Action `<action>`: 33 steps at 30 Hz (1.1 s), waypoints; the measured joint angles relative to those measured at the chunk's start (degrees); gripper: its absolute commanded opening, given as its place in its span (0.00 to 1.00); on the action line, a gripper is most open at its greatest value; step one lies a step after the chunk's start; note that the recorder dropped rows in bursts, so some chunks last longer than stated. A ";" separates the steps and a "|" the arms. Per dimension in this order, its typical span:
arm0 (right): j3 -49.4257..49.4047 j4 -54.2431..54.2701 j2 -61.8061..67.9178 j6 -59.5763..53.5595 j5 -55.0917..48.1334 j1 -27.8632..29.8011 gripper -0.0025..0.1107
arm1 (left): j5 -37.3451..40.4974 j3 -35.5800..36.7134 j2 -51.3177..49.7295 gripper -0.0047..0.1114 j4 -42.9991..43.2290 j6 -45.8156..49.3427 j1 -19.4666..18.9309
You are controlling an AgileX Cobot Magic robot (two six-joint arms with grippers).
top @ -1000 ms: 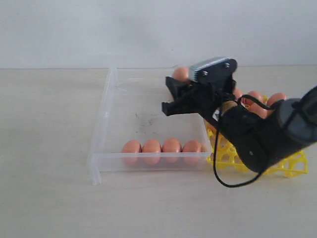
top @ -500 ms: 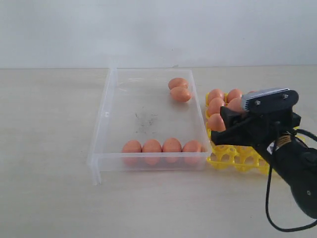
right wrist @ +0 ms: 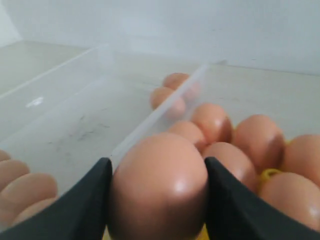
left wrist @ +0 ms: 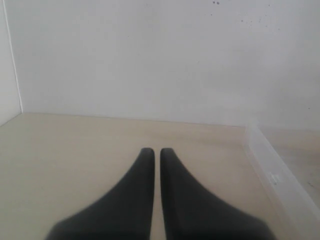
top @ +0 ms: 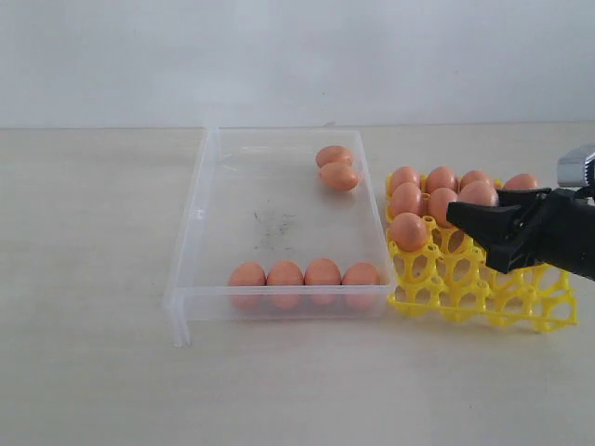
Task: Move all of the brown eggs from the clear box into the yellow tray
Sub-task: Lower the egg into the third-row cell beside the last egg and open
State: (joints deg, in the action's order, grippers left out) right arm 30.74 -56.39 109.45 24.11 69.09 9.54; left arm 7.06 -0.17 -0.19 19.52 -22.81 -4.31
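My right tool (top: 470,234): pinching one brown egg (right wrist: 157,190), with a black finger (right wrist: 82,205) pressed to each side of it. The tool reaches in from the right edge of the scene, low over the middle of the yellow tray (top: 446,302), tips pointing left. In the exterior view I cannot pick the held egg out from those around it.

Tray eggs (top: 406,199): clustered in the far cups and down the left column. The nearest one (top: 409,231) sits in the left column. The tray lies just right of the clear box (top: 191,269); whether the edges touch, I cannot tell.

Box eggs: a row of four (top: 284,275) along the near wall, side by side; a pair (top: 339,177) in the far right corner. Dark scuffs (top: 272,223) mark the middle of the floor.

My left tool (left wrist: 154,151): tips pressed together, over the worktop (left wrist: 75,145), with the box's wall close by.
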 measured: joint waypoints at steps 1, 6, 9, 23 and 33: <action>0.92 -2.78 0.00 0.56 0.00 0.00 0.02 | 0.00 0.00 0.00 0.07 0.00 0.00 0.00; 4.67 -8.05 4.46 1.75 0.64 -1.02 0.02 | 0.00 0.00 0.00 0.07 0.00 0.00 0.00; 6.17 -8.05 7.99 2.02 0.16 -1.02 0.02 | 0.00 0.00 0.00 0.07 0.00 0.00 0.00; 7.13 -3.80 9.37 -2.94 0.17 -1.02 0.02 | 0.11 0.00 0.00 0.07 0.00 0.00 0.00; 8.20 -1.23 13.28 -4.83 0.91 -1.02 0.02 | 0.11 0.00 0.00 0.07 0.00 0.00 0.00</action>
State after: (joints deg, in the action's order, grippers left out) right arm 38.94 -57.62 122.73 19.28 70.00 8.52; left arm 7.16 -0.17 -0.19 19.52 -22.81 -4.31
